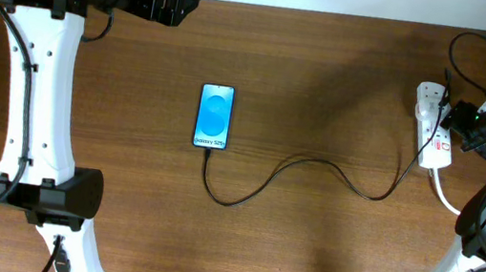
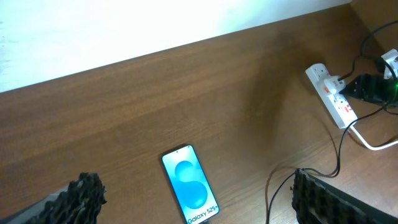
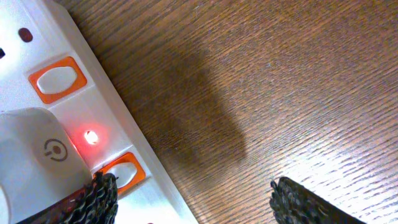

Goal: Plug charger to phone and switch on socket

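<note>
The phone (image 1: 214, 116) lies flat mid-table with its blue "Galaxy S25" screen lit; it also shows in the left wrist view (image 2: 190, 183). The thin black charger cable (image 1: 316, 165) runs from the phone's near end in a curve to the white socket strip (image 1: 433, 126) at the far right. In the right wrist view the socket (image 3: 59, 112) shows orange-framed switches, a lit red lamp and a white adapter plugged in. My right gripper (image 3: 193, 202) is open, one finger over a switch. My left gripper (image 1: 172, 0) is open, high at the back left, away from the phone.
A thick white cord (image 1: 446, 197) leaves the socket's near end toward the right arm. The robot's black cables (image 1: 473, 50) loop above the socket. The table's back edge meets a white wall (image 2: 124, 31). Arm bases stand at the front left and front right.
</note>
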Available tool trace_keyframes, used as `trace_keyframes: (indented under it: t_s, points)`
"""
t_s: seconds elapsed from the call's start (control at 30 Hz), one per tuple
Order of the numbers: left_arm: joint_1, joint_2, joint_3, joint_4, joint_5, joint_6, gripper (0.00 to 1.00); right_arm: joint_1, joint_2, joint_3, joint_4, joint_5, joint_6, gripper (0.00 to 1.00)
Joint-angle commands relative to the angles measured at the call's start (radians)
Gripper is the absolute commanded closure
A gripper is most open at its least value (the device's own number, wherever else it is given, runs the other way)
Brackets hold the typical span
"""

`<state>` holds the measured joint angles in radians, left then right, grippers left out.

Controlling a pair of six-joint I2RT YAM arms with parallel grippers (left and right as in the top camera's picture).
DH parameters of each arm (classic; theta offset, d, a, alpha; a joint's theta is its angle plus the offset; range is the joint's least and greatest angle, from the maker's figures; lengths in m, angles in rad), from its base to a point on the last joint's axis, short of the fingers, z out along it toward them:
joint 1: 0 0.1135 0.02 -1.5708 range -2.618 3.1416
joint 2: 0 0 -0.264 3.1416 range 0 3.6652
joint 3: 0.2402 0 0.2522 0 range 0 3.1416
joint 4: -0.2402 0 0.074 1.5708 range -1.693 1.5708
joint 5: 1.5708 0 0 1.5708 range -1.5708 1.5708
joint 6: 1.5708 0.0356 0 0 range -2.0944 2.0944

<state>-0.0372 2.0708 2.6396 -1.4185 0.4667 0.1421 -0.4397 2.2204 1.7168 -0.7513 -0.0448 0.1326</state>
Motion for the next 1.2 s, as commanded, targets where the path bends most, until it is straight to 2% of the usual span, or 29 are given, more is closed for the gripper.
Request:
trace_keyframes:
  t_s: [0.0,0.07,0.1,0.23,0.3,0.47,0.5,0.63,0.73,0.83,1.0,1.1,1.17]
  points:
    - [-0.002,0.005,0.000,-0.002,0.007,0.010,0.01,0.092,0.043,-0.035,-0.001,-0.232,-0.011,0.20]
    - [-0.002,0.005,0.000,-0.002,0.007,0.010,0.01,0.073,0.026,0.012,-0.014,-0.203,-0.011,0.15]
    - [-0.002,0.005,0.000,-0.009,0.007,0.010,0.01,0.051,-0.006,0.077,-0.071,-0.118,-0.012,0.12]
    - [-0.002,0.005,0.000,-0.013,0.007,0.010,0.01,-0.013,-0.119,0.353,-0.314,-0.073,-0.076,0.11]
    - [-0.002,0.005,0.000,-0.013,0.007,0.010,0.01,-0.020,-0.176,0.421,-0.386,-0.074,-0.095,0.11]
    - [-0.002,0.005,0.000,-0.013,0.007,0.010,0.01,-0.016,-0.458,0.438,-0.523,-0.128,-0.104,0.10]
    - [-0.002,0.005,0.000,-0.012,0.007,0.010,0.01,-0.016,-0.586,0.438,-0.558,-0.220,-0.150,0.07]
    - [-0.002,0.005,0.000,-0.013,0.007,0.009,0.01,-0.016,-0.795,0.438,-0.666,-0.344,-0.181,0.02]
    - [-0.002,0.005,0.000,-0.013,0.007,0.010,0.01,-0.016,-0.853,0.438,-0.667,-0.344,-0.181,0.02]
    - [-0.002,0.005,0.000,-0.013,0.007,0.010,0.01,-0.018,-0.838,0.438,-0.675,-0.261,-0.185,0.02]
    - [-0.002,0.005,0.000,-0.012,0.007,0.010,0.01,-0.004,-0.787,0.430,-0.681,-0.284,-0.190,0.02]
    - [-0.002,0.005,0.000,-0.013,0.007,0.010,0.01,0.169,-0.799,0.428,-0.571,-0.280,-0.401,0.02]
    - [-0.002,0.005,0.000,-0.013,0.007,0.009,0.01,0.293,-0.809,0.428,-0.467,-0.225,-0.481,0.02]
